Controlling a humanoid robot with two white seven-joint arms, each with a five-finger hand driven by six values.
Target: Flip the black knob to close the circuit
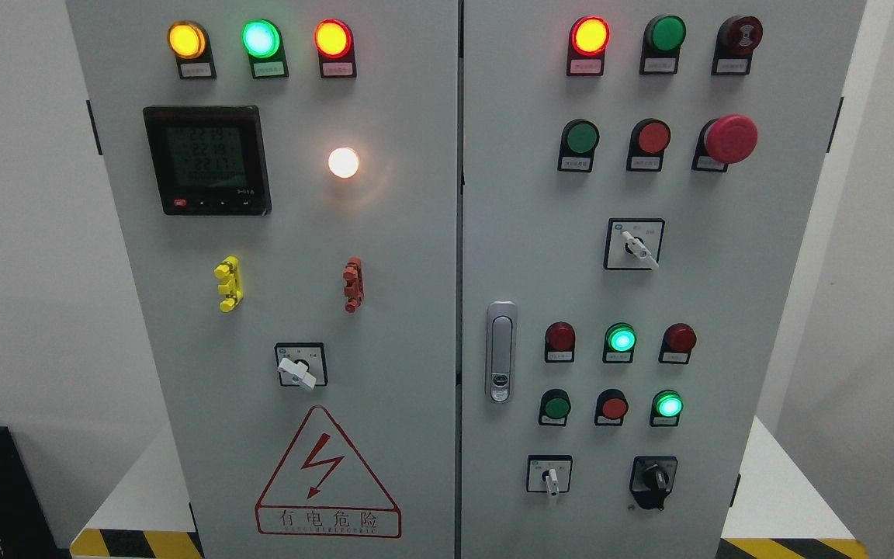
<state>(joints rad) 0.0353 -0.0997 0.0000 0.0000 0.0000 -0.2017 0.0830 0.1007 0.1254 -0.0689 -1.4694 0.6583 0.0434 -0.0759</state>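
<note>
A grey electrical cabinet fills the head view, with two doors. The black knob [655, 478] sits at the lower right of the right door, on a black plate, its pointer turned down and slightly left. White-handled selector switches sit at the left door's lower middle [297, 371], the right door's middle [637, 247] and its lower part [550, 477]. Neither hand nor arm shows anywhere in the picture.
Lit lamps line the top of both doors; a red mushroom stop button [729, 139] juts from the upper right. A door latch [500, 351] sits by the centre seam. A meter display [207, 160] is at upper left. White plinth with hazard stripes below.
</note>
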